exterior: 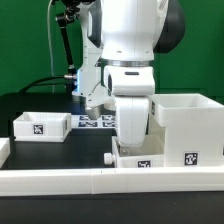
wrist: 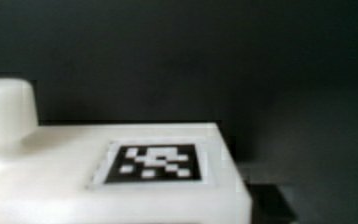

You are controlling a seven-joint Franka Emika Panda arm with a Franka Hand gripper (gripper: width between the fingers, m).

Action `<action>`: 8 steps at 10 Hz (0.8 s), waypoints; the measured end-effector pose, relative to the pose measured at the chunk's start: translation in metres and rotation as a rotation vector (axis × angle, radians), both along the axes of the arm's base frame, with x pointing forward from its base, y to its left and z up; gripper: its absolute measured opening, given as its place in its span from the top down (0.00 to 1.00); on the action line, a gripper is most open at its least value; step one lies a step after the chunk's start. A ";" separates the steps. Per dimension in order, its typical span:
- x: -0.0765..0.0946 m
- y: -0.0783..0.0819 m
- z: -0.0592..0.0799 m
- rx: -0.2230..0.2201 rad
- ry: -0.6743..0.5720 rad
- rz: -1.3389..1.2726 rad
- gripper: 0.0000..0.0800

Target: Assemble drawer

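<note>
The tall white housing [exterior: 186, 122] stands at the exterior view's right, with a tag on its front. One shallow white tray [exterior: 40, 125] with a tag sits at the left. A second tagged tray [exterior: 142, 161] lies in front, beside the housing and against the long rail. My gripper [exterior: 131, 141] is down at this second tray, its fingertips hidden by the hand and the tray wall. The wrist view shows this tray's tagged face [wrist: 158, 163] very close, with its white knob [wrist: 2, 112] beside it. A dark shape at the frame's edge may be a finger.
The long low white rail [exterior: 90, 179] runs along the front. The marker board [exterior: 98, 120] lies behind the arm. A black cable and stand are at the back left. A small white knob sits at the left end of the front tray.
</note>
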State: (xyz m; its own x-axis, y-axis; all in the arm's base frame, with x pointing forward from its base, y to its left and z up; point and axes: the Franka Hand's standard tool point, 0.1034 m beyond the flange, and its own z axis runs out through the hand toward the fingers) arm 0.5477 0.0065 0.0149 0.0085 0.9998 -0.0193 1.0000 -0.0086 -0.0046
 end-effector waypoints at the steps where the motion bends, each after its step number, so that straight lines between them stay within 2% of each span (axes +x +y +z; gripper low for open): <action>1: 0.001 0.001 0.003 0.000 -0.003 0.000 0.37; 2: 0.003 0.001 0.009 -0.001 -0.009 0.000 0.37; 3: 0.004 0.001 0.017 -0.003 -0.010 0.000 0.23; 4: 0.007 0.001 0.030 -0.006 -0.018 -0.004 0.20; 6: 0.016 -0.011 0.047 -0.019 -0.004 -0.018 0.19; 8: 0.030 -0.029 0.054 -0.024 -0.020 -0.019 0.19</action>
State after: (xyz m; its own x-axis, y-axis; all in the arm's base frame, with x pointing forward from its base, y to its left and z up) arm 0.5776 -0.0227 0.0691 0.0279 0.9987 -0.0429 0.9995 -0.0273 0.0161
